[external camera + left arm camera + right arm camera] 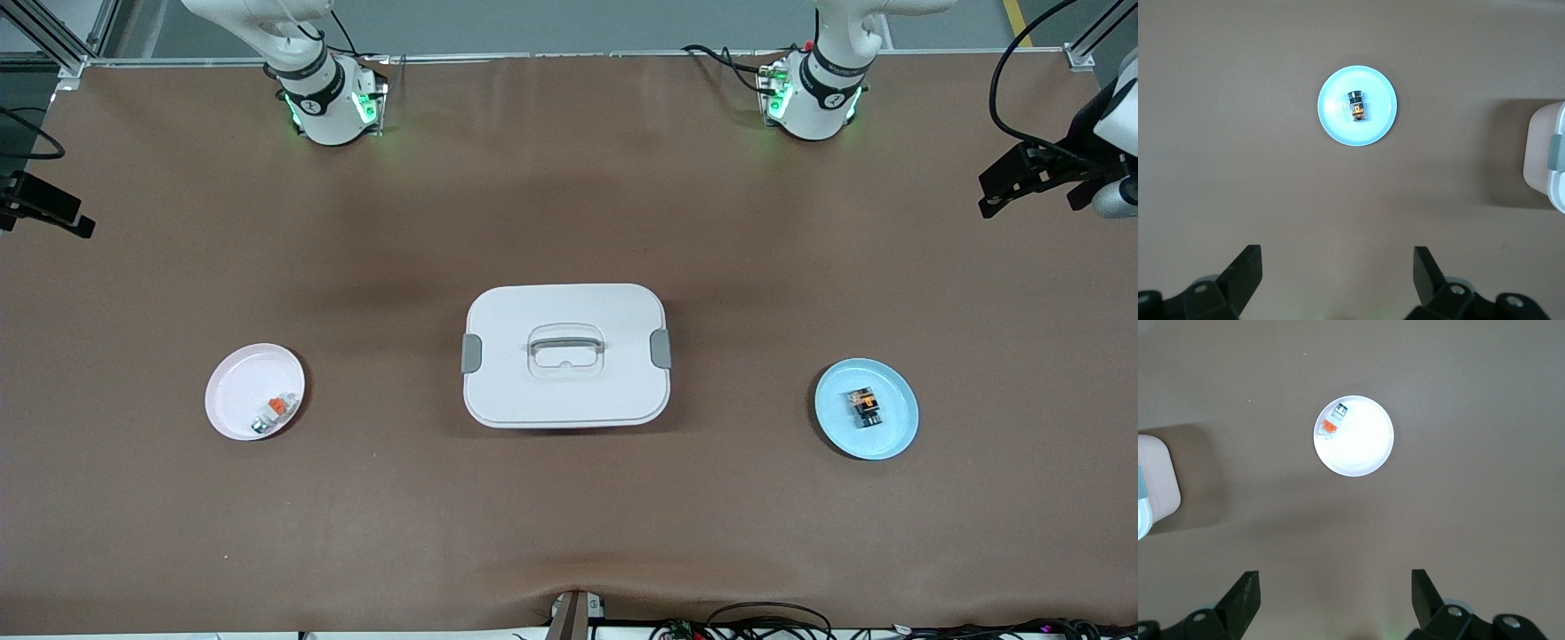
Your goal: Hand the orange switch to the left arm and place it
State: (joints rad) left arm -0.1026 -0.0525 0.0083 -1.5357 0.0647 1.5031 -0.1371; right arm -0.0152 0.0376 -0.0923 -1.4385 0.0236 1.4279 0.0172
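Orange switch (863, 406) lies on its side on the white plate, left of frame in the front view, toward the right arm's end of the surface (569, 533). Box (566, 355) sits mid-frame, between the blue plate and the white plate (233, 391) at lower left, which holds the white-and-orange switch with its silvery end.

Left gripper (1338, 277) hangs high over bare surface near the blue plate, fingers (1245, 270) wide apart, empty. Right gripper (1336, 597) likewise, high near the white plate, fingers (1245, 593) wide apart.

Risks, as judged:
- Switch is tiny and rounded; a pinch off-centre could roll it or skid the plate.
- A low carry would clip the box lid.
- A handover above the box could drop the switch.
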